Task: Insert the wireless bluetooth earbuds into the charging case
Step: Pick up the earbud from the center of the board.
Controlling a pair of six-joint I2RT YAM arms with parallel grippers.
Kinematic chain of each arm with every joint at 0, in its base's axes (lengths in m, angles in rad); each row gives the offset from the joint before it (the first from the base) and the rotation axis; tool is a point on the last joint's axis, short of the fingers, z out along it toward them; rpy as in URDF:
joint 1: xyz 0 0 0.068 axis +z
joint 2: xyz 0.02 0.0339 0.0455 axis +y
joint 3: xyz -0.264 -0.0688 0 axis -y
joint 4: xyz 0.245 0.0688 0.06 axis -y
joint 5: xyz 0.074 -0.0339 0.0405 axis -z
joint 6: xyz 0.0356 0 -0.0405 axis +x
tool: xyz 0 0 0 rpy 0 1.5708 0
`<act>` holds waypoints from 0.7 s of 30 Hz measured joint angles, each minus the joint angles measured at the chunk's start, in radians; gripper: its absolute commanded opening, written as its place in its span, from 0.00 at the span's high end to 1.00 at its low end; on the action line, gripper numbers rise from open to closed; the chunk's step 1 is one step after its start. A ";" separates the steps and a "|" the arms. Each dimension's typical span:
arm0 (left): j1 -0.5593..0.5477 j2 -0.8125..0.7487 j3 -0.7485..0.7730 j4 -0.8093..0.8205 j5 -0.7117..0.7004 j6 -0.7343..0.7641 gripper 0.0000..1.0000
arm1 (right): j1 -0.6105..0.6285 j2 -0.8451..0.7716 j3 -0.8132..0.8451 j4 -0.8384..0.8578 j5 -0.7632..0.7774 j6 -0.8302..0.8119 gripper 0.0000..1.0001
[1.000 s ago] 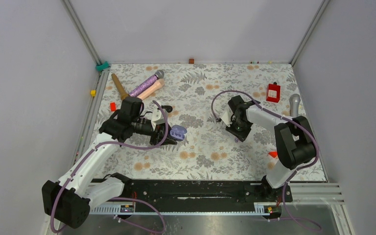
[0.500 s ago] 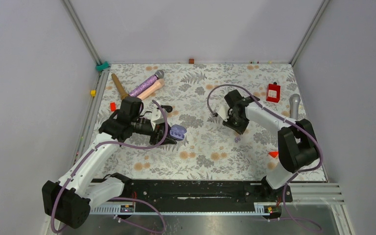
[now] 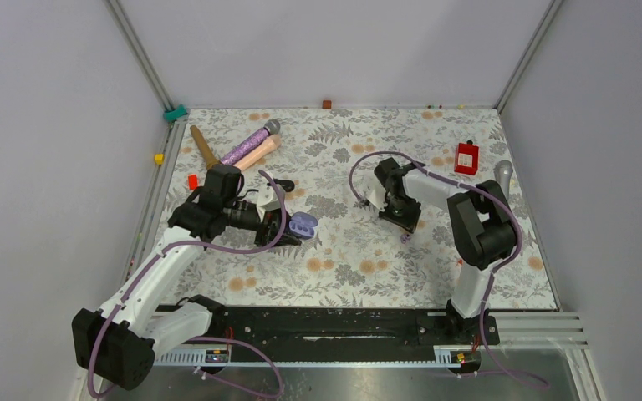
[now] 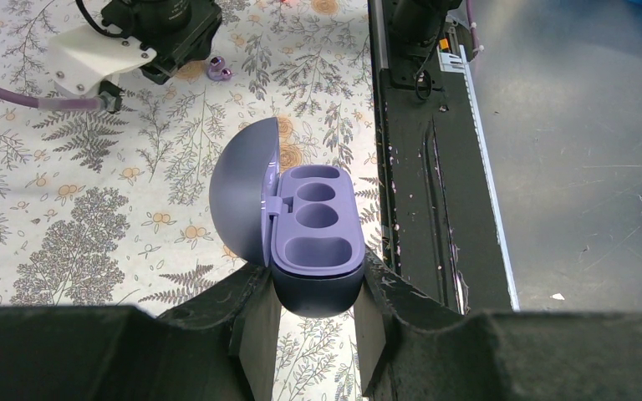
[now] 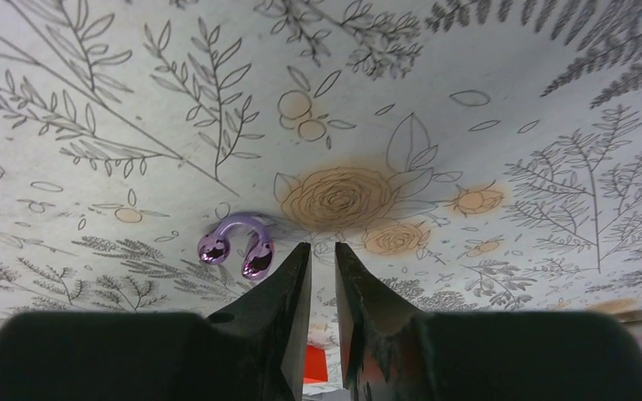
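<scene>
The purple earbud (image 5: pixel 236 247), a small glossy horseshoe shape with two rounded ends, lies on the flowered bench (image 3: pixel 343 267). In the right wrist view it sits left of centre, just beside the tip of the right claw (image 5: pixel 322 251), outside the claw's left finger (image 5: pixel 288 288); whether it touches that finger cannot be told. The right claw's two dark fingers stand close together with only a narrow slit between them, and nothing is in that slit. In the overhead view this claw points down at the bench right of centre, with the earbud a small dot just below it in the frame.

The left claw (image 4: pixel 316 288) is clamped on the charging case (image 4: pixel 318 230), gripping the rounded lower body from both sides at the bottom centre of the left wrist view. The case is lilac, and its lid (image 4: pixel 247 200) is swung open to the left. The tray faces the camera with two round wells between two wider recesses, all unfilled. In that view the earbud lies far off in the upper left, beside the right arm's black claw body.

A small red box (image 3: pixel 466 157) stands in the upper right of the overhead view; any marking on it is too small to read.
</scene>
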 measured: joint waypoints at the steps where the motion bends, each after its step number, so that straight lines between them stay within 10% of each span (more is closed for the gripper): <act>1: 0.000 0.000 0.000 0.000 0.000 0.000 1.00 | 0.001 -0.003 -0.003 -0.008 -0.002 0.000 0.76; 21: 0.005 -0.001 0.000 0.000 0.005 0.000 1.00 | 0.160 -0.029 -0.071 -0.122 -0.071 0.016 0.78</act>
